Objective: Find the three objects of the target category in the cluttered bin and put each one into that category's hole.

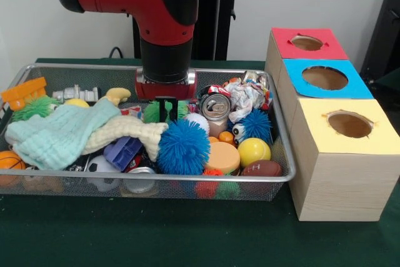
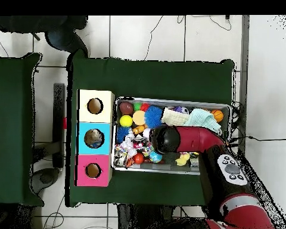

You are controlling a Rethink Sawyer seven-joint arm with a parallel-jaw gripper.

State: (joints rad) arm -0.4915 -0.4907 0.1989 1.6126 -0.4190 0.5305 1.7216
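Observation:
My gripper (image 1: 165,110) hangs low in the wire bin (image 1: 282,154), closed on a green fuzzy toy (image 1: 153,112) at the bin's middle. A big blue spiky ball (image 1: 182,147) lies in front of it and a drink can (image 1: 215,107) to its right. Close by are a smaller blue spiky ball (image 1: 256,124), a yellow ball (image 1: 254,151), a brown football (image 1: 261,168) and an orange disc (image 1: 223,156). The green toy shows as held. In the overhead view the red arm (image 2: 187,140) covers the gripper.
Three wooden boxes with holes stand right of the bin: red top (image 1: 306,42), blue top (image 1: 325,77), yellow top (image 1: 350,124). A pale blue cloth (image 1: 59,132) and a cream cloth (image 1: 125,128) cover the bin's left half. A crumpled wrapper (image 1: 247,95) lies at the back right.

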